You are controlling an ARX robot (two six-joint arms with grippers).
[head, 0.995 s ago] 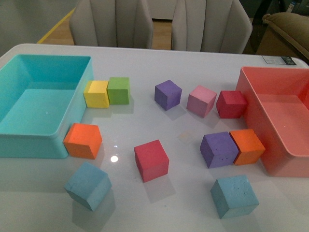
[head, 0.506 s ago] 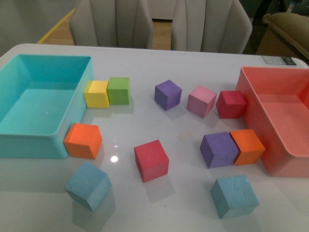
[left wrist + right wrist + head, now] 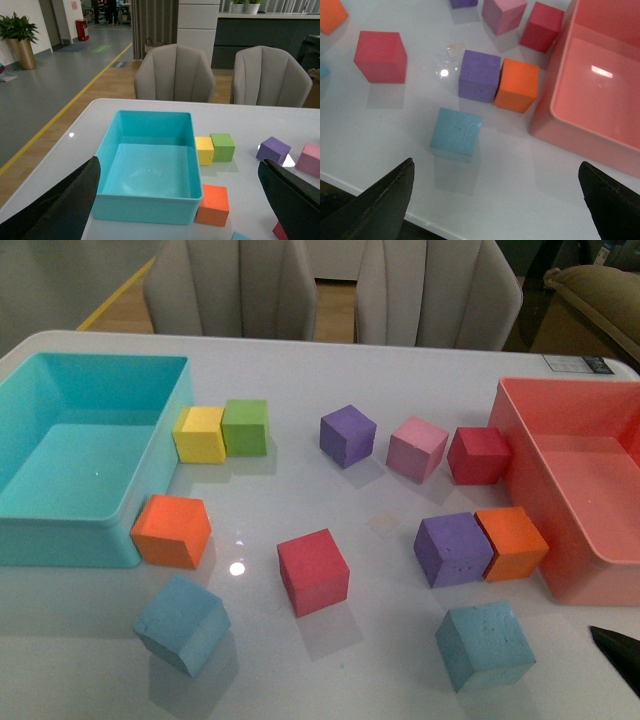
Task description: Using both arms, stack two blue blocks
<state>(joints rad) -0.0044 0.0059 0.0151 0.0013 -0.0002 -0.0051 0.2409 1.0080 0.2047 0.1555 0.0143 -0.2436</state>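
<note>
Pale blue foam is the target. The left blue block (image 3: pixel 182 625) sits in the lower left of the front view and the right blue block (image 3: pixel 485 645) in the lower right, well apart on the white worktop (image 3: pixel 300 370). Neither is held.

The right gripper (image 3: pixel 496 165) hangs above its block with its fingers (image 3: pixel 387 197) spread wide and nothing between them. In the front view it shows only as a dark tip in the bottom right corner. The left gripper (image 3: pixel 179 161) also has its fingers wide apart and empty. It faces the turquoise bin (image 3: pixel 145 212), with only a sliver of blue at the bottom edge of its picture.

The step in hand looks like the reach, the right arm going to its nearer block while the left stays still:

- **Squaring up:** both blocks sit turned on the worktop, so each wrist should square its fingers to two opposite faces before lowering.
- **Clearance on the right:** the purple cube (image 3: pixel 453 549) and the orange cube (image 3: pixel 512 543) touching it lie near the right block, so a straight descent is safer.
- **Grip:** a light squeeze should do, since foam will likely give under pressure.

A white sticker (image 3: pixel 578 365) in the upper right of the front view carries dark print too small to read. No brand shows.
</note>
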